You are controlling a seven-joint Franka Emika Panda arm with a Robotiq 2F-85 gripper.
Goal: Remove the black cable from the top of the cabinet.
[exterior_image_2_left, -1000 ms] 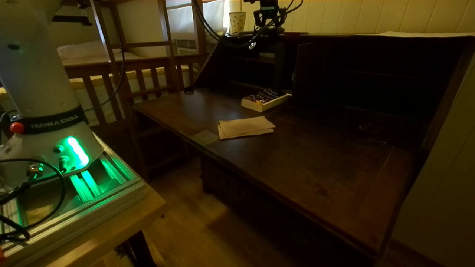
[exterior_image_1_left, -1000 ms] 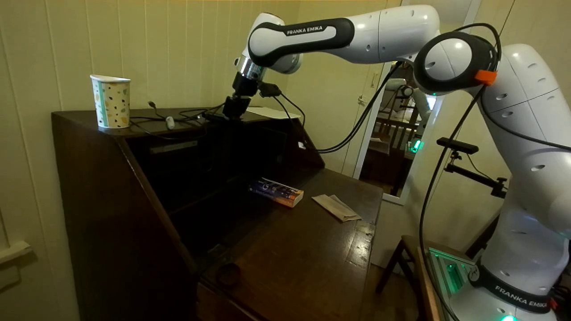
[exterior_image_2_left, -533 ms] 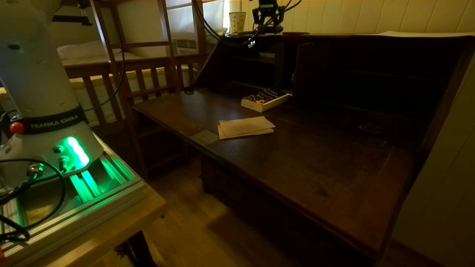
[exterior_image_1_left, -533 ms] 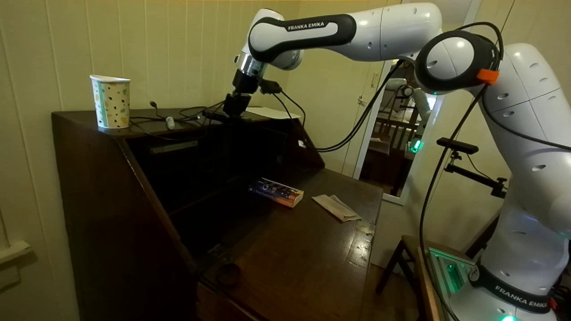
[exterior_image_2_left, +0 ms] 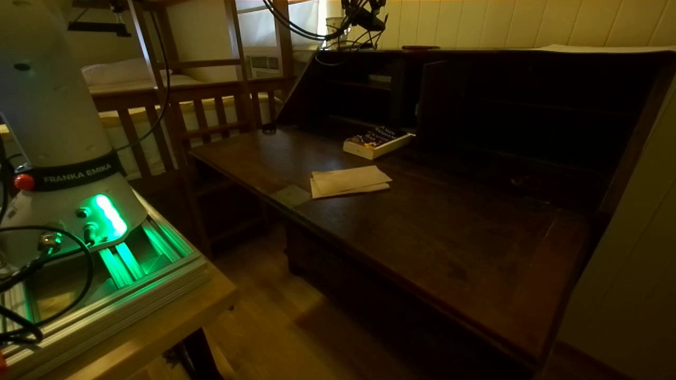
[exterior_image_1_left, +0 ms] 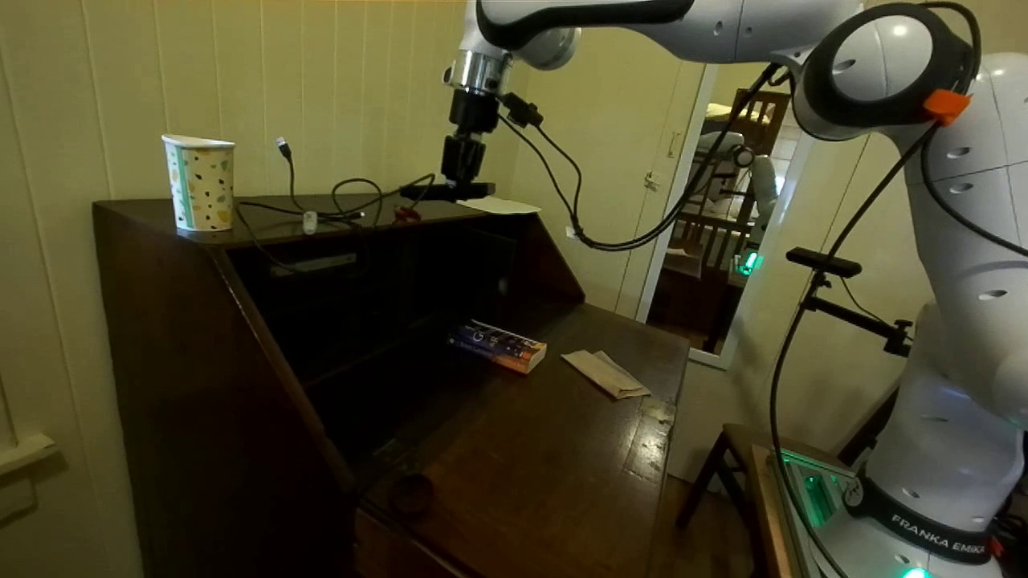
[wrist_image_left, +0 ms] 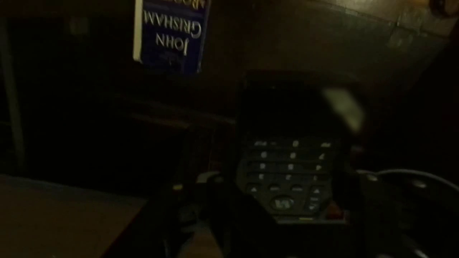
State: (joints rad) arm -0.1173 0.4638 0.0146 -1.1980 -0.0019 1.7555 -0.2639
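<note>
The black cable (exterior_image_1_left: 344,215) lies in a loose tangle on the top of the dark brown cabinet (exterior_image_1_left: 185,361), with one plug end sticking up. Part of it rises to the left end of a black remote control (exterior_image_1_left: 426,193). My gripper (exterior_image_1_left: 463,181) is shut on that remote and holds it just above the cabinet top. In the wrist view the keypad of the remote (wrist_image_left: 287,168) shows between the dark fingers. I cannot tell whether the cable is caught with the remote. The gripper also shows in an exterior view (exterior_image_2_left: 369,24), beside thin loops of cable.
A patterned paper cup (exterior_image_1_left: 201,185) stands at the left end of the cabinet top. A small red thing (exterior_image_1_left: 407,213) and a white paper (exterior_image_1_left: 502,206) lie there too. A book (exterior_image_1_left: 498,345) and folded papers (exterior_image_1_left: 606,375) lie on the desk surface. Cords hang from the arm.
My gripper has risen with the remote off the cabinet top and shifted, rightward in an exterior view. The cable's plug end and a loop have lifted. The small red thing has come into sight.
</note>
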